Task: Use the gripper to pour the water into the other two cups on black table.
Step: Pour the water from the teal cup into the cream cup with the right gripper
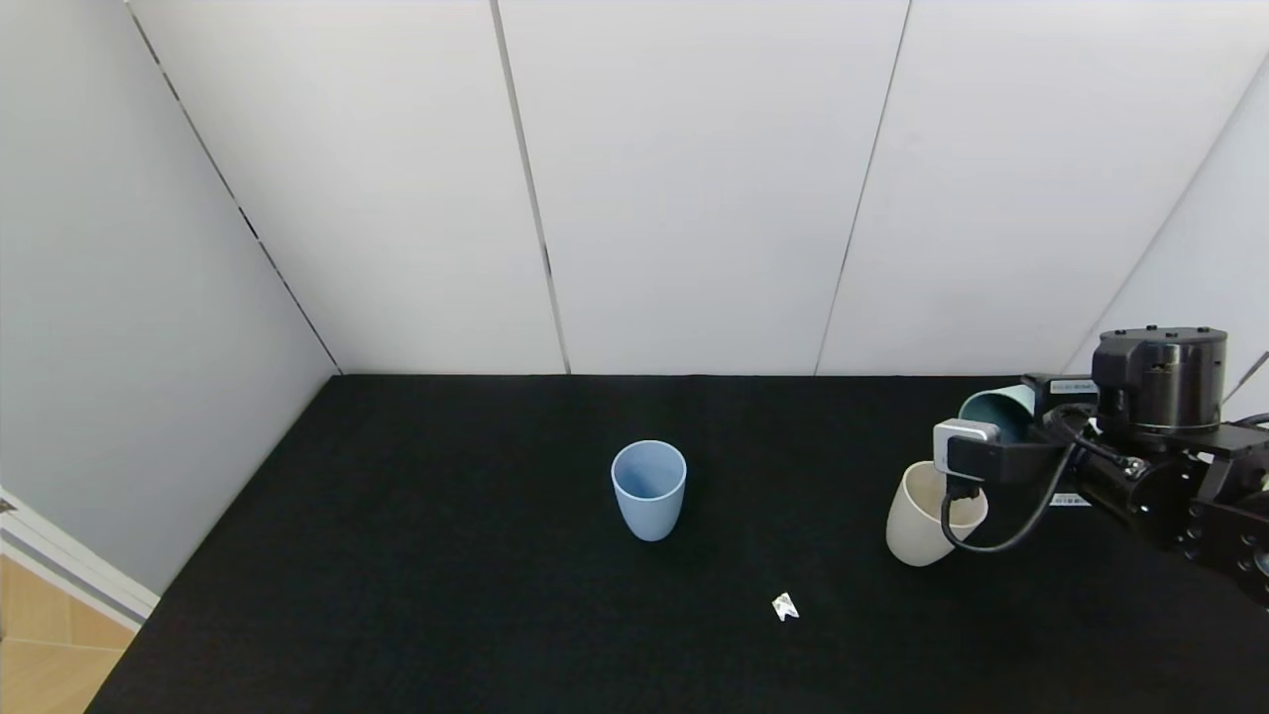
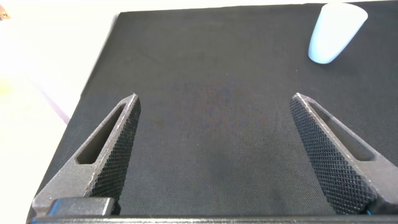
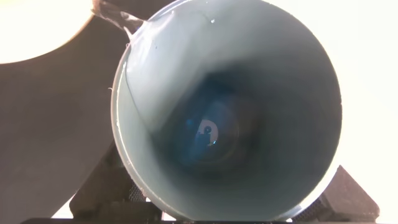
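Observation:
My right gripper (image 1: 1026, 421) is shut on the mint-teal cup (image 1: 996, 409) and holds it tipped on its side over the cream-beige cup (image 1: 927, 516) at the right of the black table (image 1: 446, 555). In the right wrist view I look into the teal cup (image 3: 261, 93); the water (image 3: 158, 62) lies along its inner wall and runs over the rim towards the cream cup (image 3: 37, 31). The light blue cup (image 1: 648, 489) stands upright at the table's middle. My left gripper (image 2: 214, 99) is open and empty over bare table, with the blue cup (image 2: 336, 31) farther off.
A small white paper scrap (image 1: 784, 607) lies on the table in front, between the two cups. White wall panels stand behind the table. The table's left edge drops to a wooden floor (image 1: 40, 654).

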